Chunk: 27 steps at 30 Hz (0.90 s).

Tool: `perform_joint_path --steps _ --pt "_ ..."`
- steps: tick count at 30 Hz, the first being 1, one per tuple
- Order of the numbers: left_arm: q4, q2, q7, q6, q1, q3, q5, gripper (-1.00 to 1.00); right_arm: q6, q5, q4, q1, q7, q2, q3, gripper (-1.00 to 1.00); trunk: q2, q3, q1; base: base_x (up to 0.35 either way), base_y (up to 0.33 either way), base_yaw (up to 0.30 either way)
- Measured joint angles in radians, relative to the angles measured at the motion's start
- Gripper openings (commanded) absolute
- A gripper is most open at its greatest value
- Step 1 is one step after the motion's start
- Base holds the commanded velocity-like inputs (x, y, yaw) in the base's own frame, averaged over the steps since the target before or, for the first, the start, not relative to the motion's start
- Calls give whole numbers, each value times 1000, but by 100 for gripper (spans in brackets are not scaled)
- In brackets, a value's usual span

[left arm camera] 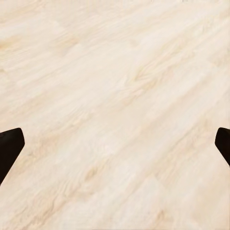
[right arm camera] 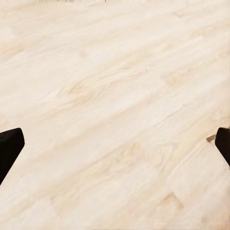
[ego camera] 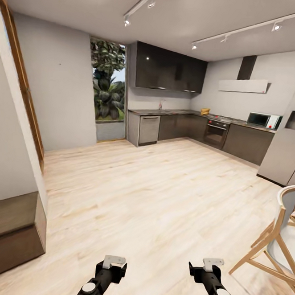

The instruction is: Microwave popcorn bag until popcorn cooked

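Observation:
The kitchen lies far across the pale wood floor (ego camera: 161, 198). A small mustard-tan popcorn bag (ego camera: 205, 111) stands on the grey countertop (ego camera: 177, 112) near the back corner. Further right on the same worktop run sits the pale microwave (ego camera: 262, 120) with its dark glass door. Popcorn cannot be made out at this distance. Both arms hang low in front of me, the left wrist (ego camera: 109, 271) and the right wrist (ego camera: 209, 273) pointing down at the floor. My left gripper (left arm camera: 115, 148) is open, its dark fingertips (left arm camera: 9, 148) wide apart over bare floor. My right gripper (right arm camera: 115, 148) is open likewise.
A dark oven (ego camera: 216, 132) sits under the hob between bag and microwave. A tall grey fridge (ego camera: 288, 151) stands at the right. A wooden chair (ego camera: 277, 248) is close on my right, a low brown cabinet (ego camera: 10, 236) and wall corner on my left.

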Motion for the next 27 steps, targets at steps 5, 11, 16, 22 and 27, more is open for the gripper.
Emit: perform_joint_path --steps 5,11,16,22,27 --pt "0 0 0 0 0 0 1 100 0 0 0 0 0 0 8 100 0 0 0 349 -13 -1" --pt "0 0 0 0 0 0 1 100 0 0 0 0 0 0 8 100 0 0 0 349 -1 0" --pt "0 0 0 0 0 0 0 100 0 0 0 0 0 0 8 100 0 0 0 349 0 0" --pt "0 0 0 0 0 0 0 100 0 0 0 0 -1 0 9 100 0 0 0 349 0 0" --pt "0 0 0 0 0 0 0 100 0 0 0 0 -1 0 9 100 0 0 0 349 0 0"
